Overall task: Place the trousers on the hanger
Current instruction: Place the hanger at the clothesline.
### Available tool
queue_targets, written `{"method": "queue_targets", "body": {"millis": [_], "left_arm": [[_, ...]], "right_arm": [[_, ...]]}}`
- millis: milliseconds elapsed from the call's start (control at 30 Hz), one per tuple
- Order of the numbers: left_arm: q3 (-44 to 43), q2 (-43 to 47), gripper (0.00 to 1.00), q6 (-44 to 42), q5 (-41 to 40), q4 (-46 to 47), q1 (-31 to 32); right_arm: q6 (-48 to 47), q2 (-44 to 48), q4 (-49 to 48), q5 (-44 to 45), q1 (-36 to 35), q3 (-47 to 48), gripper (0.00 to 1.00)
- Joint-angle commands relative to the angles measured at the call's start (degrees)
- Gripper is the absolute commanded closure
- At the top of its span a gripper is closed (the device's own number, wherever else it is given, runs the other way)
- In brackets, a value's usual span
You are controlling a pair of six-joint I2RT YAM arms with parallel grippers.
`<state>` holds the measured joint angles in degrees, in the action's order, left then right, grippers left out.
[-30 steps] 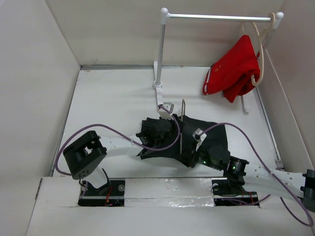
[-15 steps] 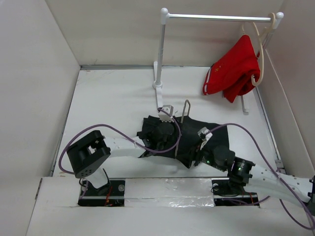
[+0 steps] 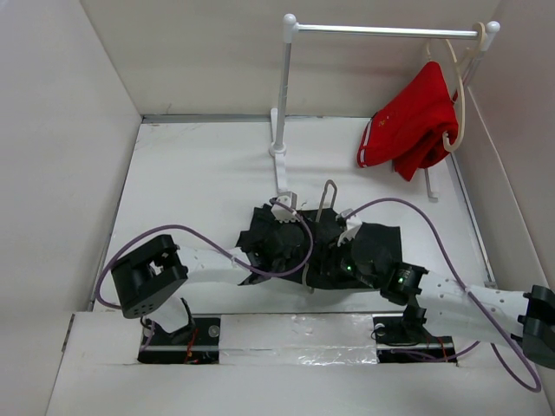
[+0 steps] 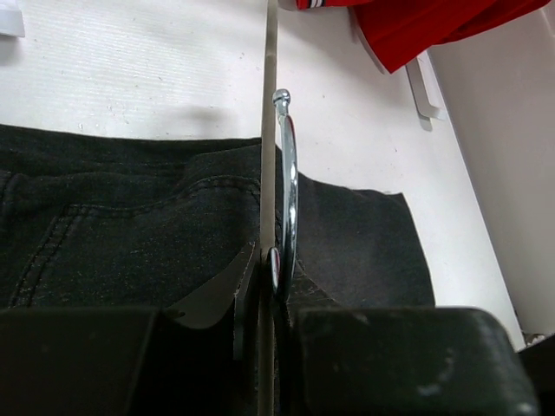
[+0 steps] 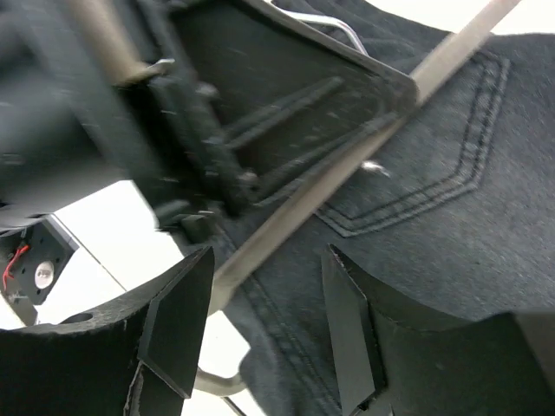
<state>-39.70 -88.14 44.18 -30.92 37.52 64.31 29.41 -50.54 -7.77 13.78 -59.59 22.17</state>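
**Hanger gripped, denim already through**

Pinching the thin wire of the hanger [image 4: 289, 186] at the left end effector [image 4: 267, 282], jaws pressed together on the metal, with the frame stood on edge and the hook pointing away. Over at the right end effector [image 5: 264, 282]: spread wide, holding nothing, poised just above the back-pocket stitching of the trousers [image 5: 451, 173], with the hanger bar crossing just ahead of the fingers [image 5: 178, 329]. Further out: trousers bunched in a dark heap on the desk [image 3: 191, 173], passing through the hanger, over its lower bar and under its upper one. Looks like the threading step, well under way. Next up, most likely: close the right end effector on a fold of denim and draw it further through the loop, with the left grip opening soon after the right closes. Against half a second back: right wrist pushed further in across the cloth toward the hanger, left wrist drawn a touch nearer its base, hook about where it was.
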Motion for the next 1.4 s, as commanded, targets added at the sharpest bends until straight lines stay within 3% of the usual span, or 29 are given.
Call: {"method": "queue_targets", "body": {"millis": [0,200,433,567,1000,1033,1133,1200,1333,1367], "left_arm": [[0.5,4.8,1.00,2.2,-0.2,5.3,0.4],[1.1,6.2,1.00,3.6,1.3,6.4,0.4],[2.9,7.8,1.00,3.8,0.4,7.4,1.0],[4.3,8.9,1.00,3.4,2.4,9.5,1.0],[4.1,12.7,1.00,3.1,2.4,8.9,1.5],[3.7,12.9,1.00,2.8,2.4,7.6,1.5],[2.2,13.6,1.00,0.9,2.8,5.8,1.5],[0.2,14.0,0.90,-0.3,3.1,4.7,1.5],[-1.7,15.0,0.55,-3.0,4.7,3.5,1.5],[-2.4,15.2,0.50,-3.4,5.7,3.5,1.5]], "right_arm": [[2.5,0.1,-2.8,3.0,0.2,0.5,0.43],[3.9,-2.0,-12.2,1.4,0.2,-3.1,0.43],[3.2,-7.5,-16.6,-1.3,0.8,-2.6,0.53],[2.3,-9.4,-20.2,-7.8,4.7,-3.2,0.51],[3.8,-11.1,-31.9,-16.3,9.1,-6.4,0.90],[4.1,-10.9,-32.5,-16.3,9.1,-6.5,0.98],[6.3,-9.1,-34.6,-18.7,10.5,-7.3,1.00],[8.0,-6.2,-34.9,-19.2,11.1,-7.9,1.00],[9.8,-0.5,-33.5,-19.9,12.4,-7.9,1.00],[10.3,0.8,-33.2,-19.9,13.1,-8.1,1.00]]}}
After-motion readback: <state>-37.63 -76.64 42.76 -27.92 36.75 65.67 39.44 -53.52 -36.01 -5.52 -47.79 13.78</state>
